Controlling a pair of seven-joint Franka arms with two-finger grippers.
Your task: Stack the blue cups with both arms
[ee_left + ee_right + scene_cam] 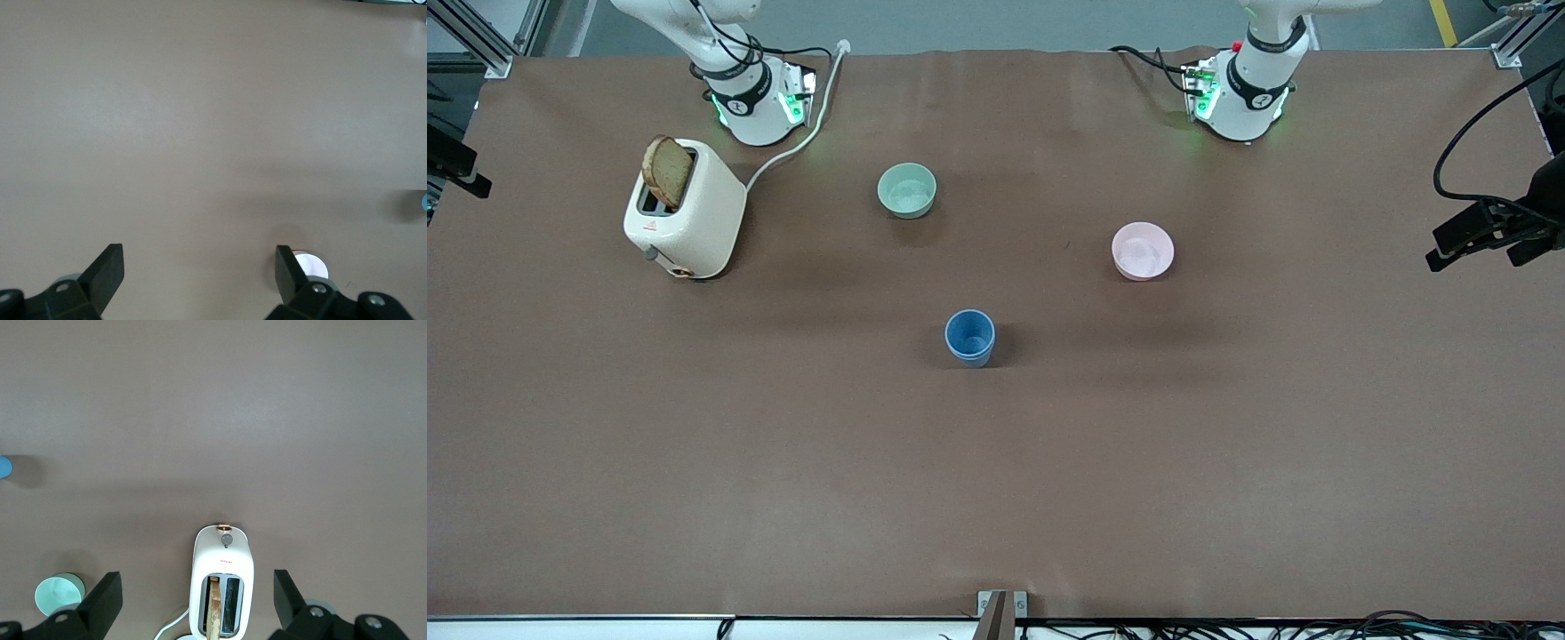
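- with fingers apart and empty, the left gripper (pixel 199 270) hangs high to the side of the pink bowl (pixel 1143 251).
- right gripper (pixel 197 597), fingers likewise apart, over the toaster (pixel 684 208).
- blue cups (pixel 970 337) appear nested mid-worktop; stacking judged complete, arms waiting.

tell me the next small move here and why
Probably none beyond holding both arms back: the blue cups already look nested as one stack mid-table, nearer the camera than the green bowl and pink bowl. The left tool and right tool are open, high and empty.
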